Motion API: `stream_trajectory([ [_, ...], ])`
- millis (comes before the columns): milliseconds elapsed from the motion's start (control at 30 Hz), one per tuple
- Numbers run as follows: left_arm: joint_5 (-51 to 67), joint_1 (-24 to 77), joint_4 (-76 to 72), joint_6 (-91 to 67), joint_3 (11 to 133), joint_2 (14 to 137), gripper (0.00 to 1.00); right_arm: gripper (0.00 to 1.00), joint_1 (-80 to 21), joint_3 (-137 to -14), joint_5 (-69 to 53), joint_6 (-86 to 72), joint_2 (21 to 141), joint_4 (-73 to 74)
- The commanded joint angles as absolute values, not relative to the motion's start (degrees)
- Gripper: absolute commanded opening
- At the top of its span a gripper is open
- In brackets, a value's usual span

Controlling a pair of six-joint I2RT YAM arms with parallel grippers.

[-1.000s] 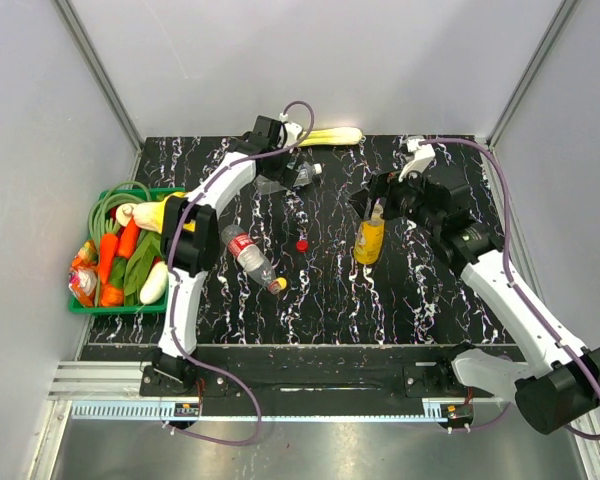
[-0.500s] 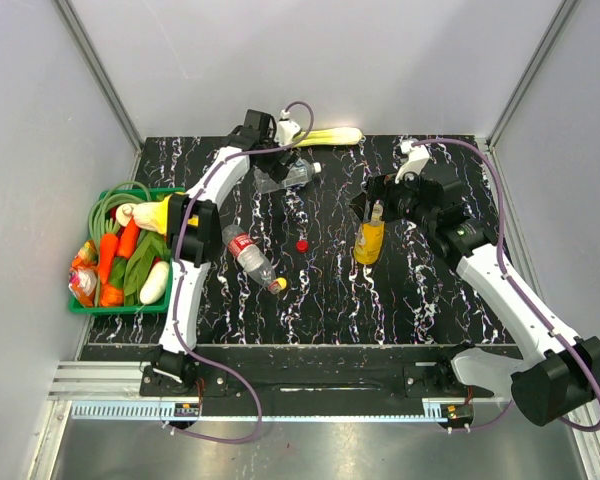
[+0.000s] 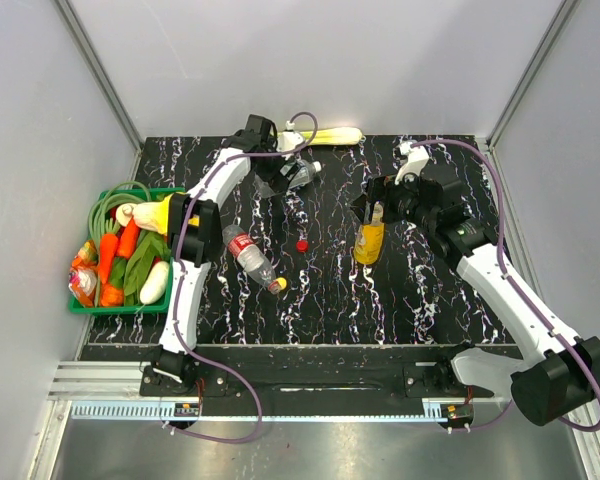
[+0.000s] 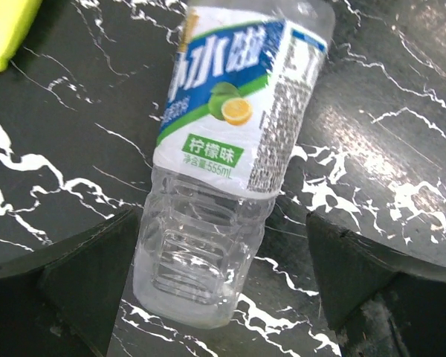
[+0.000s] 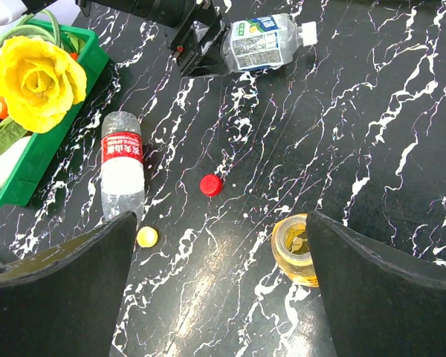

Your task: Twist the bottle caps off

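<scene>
White arms (image 3: 508,298), black joints (image 3: 558,388), purple cables (image 3: 460,142)

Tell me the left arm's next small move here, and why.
Probably close the left gripper on the green-labelled bottle. Its open fingers stand either side of the bottle's lower end, and the white cap is still on, while the red cap and yellow cap already lie loose on the table. A firm hold would let the right gripper come and twist it.
</scene>
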State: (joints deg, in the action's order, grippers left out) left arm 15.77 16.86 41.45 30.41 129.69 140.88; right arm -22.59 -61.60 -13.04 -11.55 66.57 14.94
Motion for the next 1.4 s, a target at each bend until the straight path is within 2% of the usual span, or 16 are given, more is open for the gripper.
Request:
stream_trajectory([
  [0,17.8,16.7,46.0,30.6,131.4,141.6,0.99,1.00,-22.1,-64.2,-12.3,-10.6,65.9,14.6],
  [267,10.4,17.9,50.2,26.7,129.3,143.1,0.98,1.00,-22.1,-63.7,-12.2,-10.7,65.7,14.6],
  [500,8.1,18.9,47.7,22.7,125.5,140.2,0.67,1.00,-22.1,-63.7,-12.2,-11.2,64.2,15.3],
  [667,10.9,18.6,40.9,19.4,116.9,131.8,0.60,1.00,-22.1,-64.2,-13.7,-13.2,63.0,15.6],
  [933,18.6,17.3,39.2,14.7,115.8,118.0,0.58,1.00,-22.1,-66.3,-17.5,-16.5,62.0,16.2],
  [1067,19.9,17.1,39.2,13.6,111.9,106.8,0.59,1.00,-22.1,-67.9,-19.2,-18.1,61.5,16.0],
  [1233,22.2,17.0,37.5,9.8,100.6,92.6,0.59,1.00,-22.1,-70.0,-20.5,-21.1,62.0,14.1],
  [1367,28.6,17.0,30.5,3.3,85.4,79.8,0.60,1.00,-22.1,-69.6,-24.2,-27.0,63.7,9.5],
])
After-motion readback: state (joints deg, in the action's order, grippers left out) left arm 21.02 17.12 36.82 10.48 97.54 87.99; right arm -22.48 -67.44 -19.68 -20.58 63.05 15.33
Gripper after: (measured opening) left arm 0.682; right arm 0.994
